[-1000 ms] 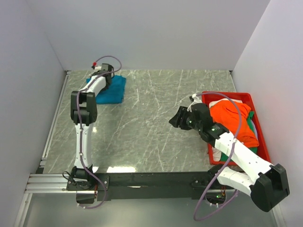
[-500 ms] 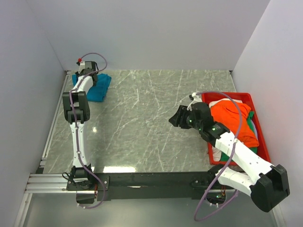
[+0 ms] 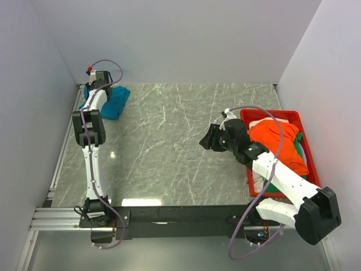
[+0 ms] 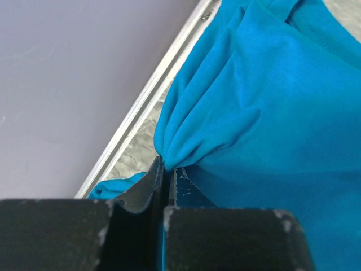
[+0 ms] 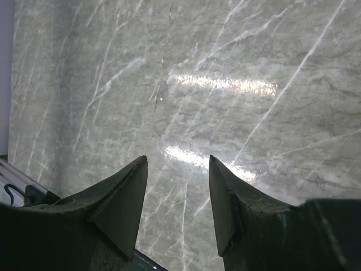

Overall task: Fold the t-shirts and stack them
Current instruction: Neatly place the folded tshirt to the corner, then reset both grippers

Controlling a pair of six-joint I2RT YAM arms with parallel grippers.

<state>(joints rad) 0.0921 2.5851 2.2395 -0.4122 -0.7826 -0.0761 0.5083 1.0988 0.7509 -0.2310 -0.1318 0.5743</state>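
Observation:
The teal-blue t-shirt [image 3: 114, 101] lies bunched in the table's far left corner. My left gripper [image 3: 93, 89] is shut on a pinched fold of it; in the left wrist view the cloth [image 4: 271, 101] fans out from my gripper [image 4: 167, 169], right by the table's metal edge rail [image 4: 148, 96]. The orange t-shirt [image 3: 276, 141] lies heaped in the red bin [image 3: 285, 116] at the right, with green [image 3: 299, 138] and white [image 3: 259, 182] cloth showing beside it. My right gripper [image 3: 210, 137] is open and empty above bare table left of the bin, as the right wrist view [image 5: 177, 169] shows.
White walls close in the table at the back and both sides. The left arm stretches along the left edge. The marble tabletop [image 3: 169, 147] lies between the arms. A black beam [image 3: 180, 213] runs along the near edge.
My left gripper has dragged the teal-blue shirt left and back into the far left corner, bunching it. My right gripper has stayed almost still beside the bin.

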